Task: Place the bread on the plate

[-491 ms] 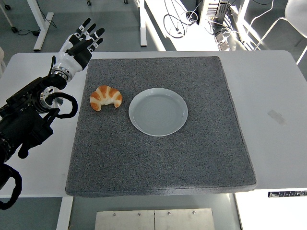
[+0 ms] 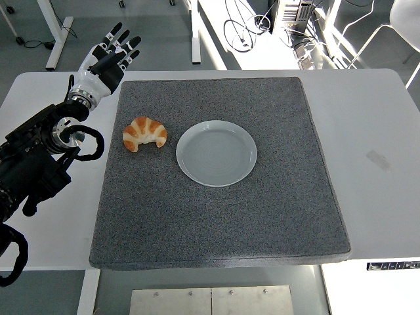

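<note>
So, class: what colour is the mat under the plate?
Speckled dark grey mat, clearest in the head view; the plate is light grey.

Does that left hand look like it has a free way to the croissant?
Probably yes. The left hand is open, holds nothing and hovers past the mat's far-left corner. The croissant lies alone on the grey mat, left of the plate, with nothing between them.

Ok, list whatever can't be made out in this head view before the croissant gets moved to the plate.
- Right hand: out of the head view.
- Left arm: its lower part is cut off by the left edge.
- Underside of the croissant: hidden against the grey mat.
- Panel at the table's near right edge: markings too small to read.
</note>
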You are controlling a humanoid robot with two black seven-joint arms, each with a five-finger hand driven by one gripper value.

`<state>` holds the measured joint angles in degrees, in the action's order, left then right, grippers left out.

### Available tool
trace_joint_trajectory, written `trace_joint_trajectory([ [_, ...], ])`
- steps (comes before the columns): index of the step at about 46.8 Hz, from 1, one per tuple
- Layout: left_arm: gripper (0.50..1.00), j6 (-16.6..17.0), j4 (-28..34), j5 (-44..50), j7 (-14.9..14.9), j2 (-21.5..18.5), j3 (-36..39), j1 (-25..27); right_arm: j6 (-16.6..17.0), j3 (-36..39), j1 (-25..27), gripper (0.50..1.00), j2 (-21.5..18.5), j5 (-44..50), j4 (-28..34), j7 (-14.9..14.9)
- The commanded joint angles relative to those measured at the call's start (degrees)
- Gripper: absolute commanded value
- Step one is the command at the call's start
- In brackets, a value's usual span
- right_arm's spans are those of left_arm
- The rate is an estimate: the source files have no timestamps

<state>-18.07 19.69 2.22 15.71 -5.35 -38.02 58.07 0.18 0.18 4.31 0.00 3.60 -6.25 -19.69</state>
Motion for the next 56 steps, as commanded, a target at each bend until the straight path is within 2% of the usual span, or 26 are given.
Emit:
trace_joint_trajectory([
  [1, 0.987, 0.1, 0.1, 0.0, -0.2, -0.6, 0.5, 1.3, 0.0, 0.0, 0.0, 1.0, 0.0, 0.0, 0.0, 0.0],
  [21, 0.987, 1.4, 0.2, -1.1, 0.4, -2.3, 2.5, 1.9, 0.0, 0.0, 0.0, 1.0, 0.0, 0.0, 0.0, 0.0],
  [33, 0.987, 1.7, 0.4, -2.6, 0.6, -4.2, 9.6, 2.2, 0.0, 0.0, 0.0, 1.0, 0.0, 0.0, 0.0, 0.0],
  [42, 0.987, 8.1, 2.0, -8.5, 0.6, -5.2, 18.5, 2.8, 0.0, 0.0, 0.0, 1.0, 0.0, 0.0, 0.0, 0.0],
  [49, 0.987, 9.7, 6.9, -14.2, 0.6, -9.5, 22.5, 4.7, 0.0, 0.0, 0.0, 1.0, 0.0, 0.0, 0.0, 0.0],
  [56, 0.983, 9.3, 18.1, -24.7, -0.1, -19.5, 25.4, 7.8, 0.0, 0.0, 0.0, 1.0, 0.0, 0.0, 0.0, 0.0],
])
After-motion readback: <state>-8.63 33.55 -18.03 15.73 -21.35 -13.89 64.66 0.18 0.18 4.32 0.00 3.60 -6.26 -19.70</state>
